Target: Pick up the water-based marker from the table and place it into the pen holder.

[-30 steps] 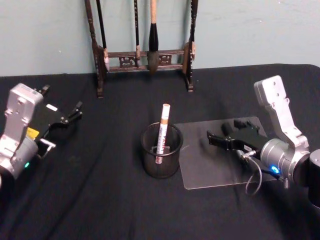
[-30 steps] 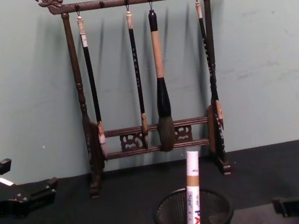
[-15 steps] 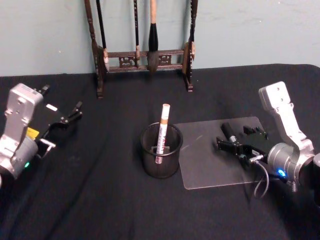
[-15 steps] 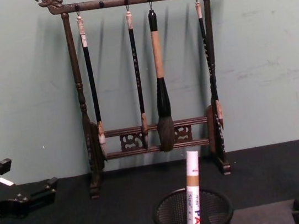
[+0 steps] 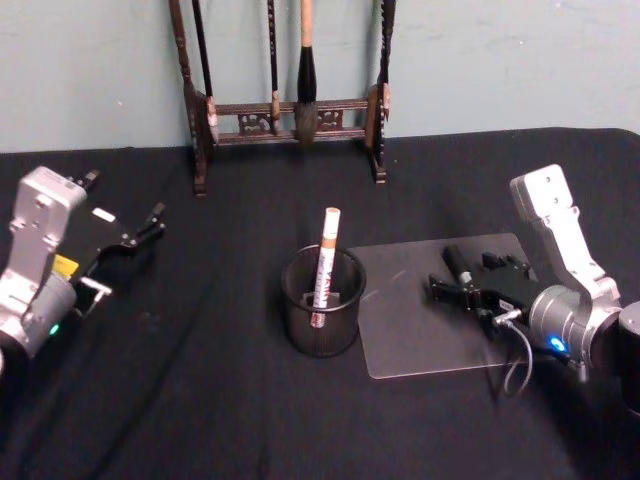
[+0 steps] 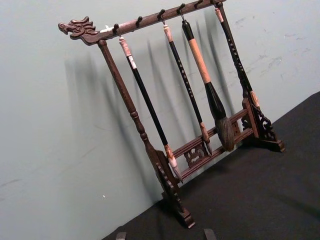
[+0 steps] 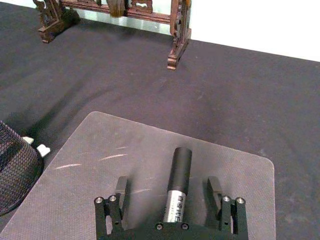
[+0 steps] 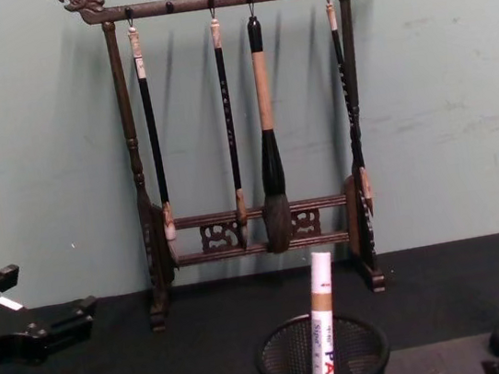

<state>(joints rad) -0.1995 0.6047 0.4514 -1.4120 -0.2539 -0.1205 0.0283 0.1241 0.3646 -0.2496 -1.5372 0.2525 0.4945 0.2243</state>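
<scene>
One white marker (image 5: 322,262) upright in the pen holder (image 5: 303,322), my right gripper (image 7: 167,184) spread astride a black-capped marker (image 7: 179,170), left gripper (image 5: 128,243) parked, spread.

centre of head view: pen holder (image 5: 322,314), white marker (image 5: 324,255) sticking above its rim, mouth partly free | top centre: brush rack (image 5: 285,110) walls the far edge | middle band between: bare black tablecloth (image 5: 250,200), passable | right: right gripper (image 5: 458,278) low over black-capped marker on mat (image 5: 400,330) just beside the holder | lower left: bare cloth, free room
</scene>
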